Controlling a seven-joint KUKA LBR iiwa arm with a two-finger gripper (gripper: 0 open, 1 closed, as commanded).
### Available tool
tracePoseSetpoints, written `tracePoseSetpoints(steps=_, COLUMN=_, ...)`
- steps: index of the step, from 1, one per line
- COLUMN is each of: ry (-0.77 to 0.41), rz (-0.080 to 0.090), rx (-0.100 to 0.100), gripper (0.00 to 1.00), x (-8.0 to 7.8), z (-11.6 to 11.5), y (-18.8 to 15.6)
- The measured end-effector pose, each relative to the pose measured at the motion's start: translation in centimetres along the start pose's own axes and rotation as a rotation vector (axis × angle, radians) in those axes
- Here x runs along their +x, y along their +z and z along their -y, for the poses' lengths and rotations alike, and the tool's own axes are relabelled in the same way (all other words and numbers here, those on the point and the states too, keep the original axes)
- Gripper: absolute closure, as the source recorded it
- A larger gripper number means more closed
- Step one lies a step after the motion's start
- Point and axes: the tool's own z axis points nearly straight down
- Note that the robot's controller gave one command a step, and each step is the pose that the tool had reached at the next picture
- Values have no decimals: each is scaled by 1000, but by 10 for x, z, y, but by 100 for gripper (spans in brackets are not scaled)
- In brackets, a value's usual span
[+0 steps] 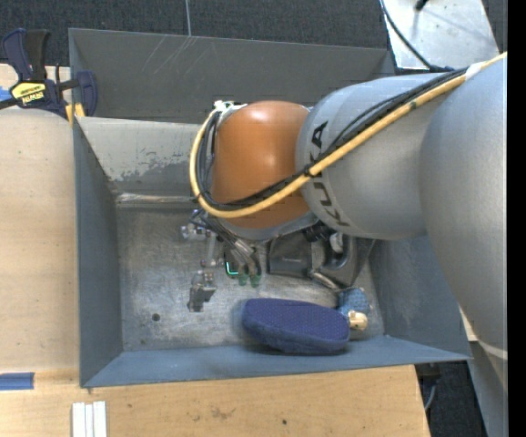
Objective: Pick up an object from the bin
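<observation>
Left of the blue pouch (295, 326), the claw (200, 294) hangs low.

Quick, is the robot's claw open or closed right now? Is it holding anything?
Gripper: cannot tell whether open or shut. It sits low in the bin, near a dark blue pad.

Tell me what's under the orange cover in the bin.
The gripper over bare bin floor, a small green thing beside it. The cover hides whatever lies behind them.
</observation>
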Motion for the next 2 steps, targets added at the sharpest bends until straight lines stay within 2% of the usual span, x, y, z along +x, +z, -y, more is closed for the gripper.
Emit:
tracePoseSetpoints(steps=1, ry=-96, rz=15, rx=3, gripper=0, x=-35, z=98, y=-64)
tracePoseSetpoints(steps=2, ry=-335, rz=4, rx=0, gripper=0, x=27, z=131, y=20)
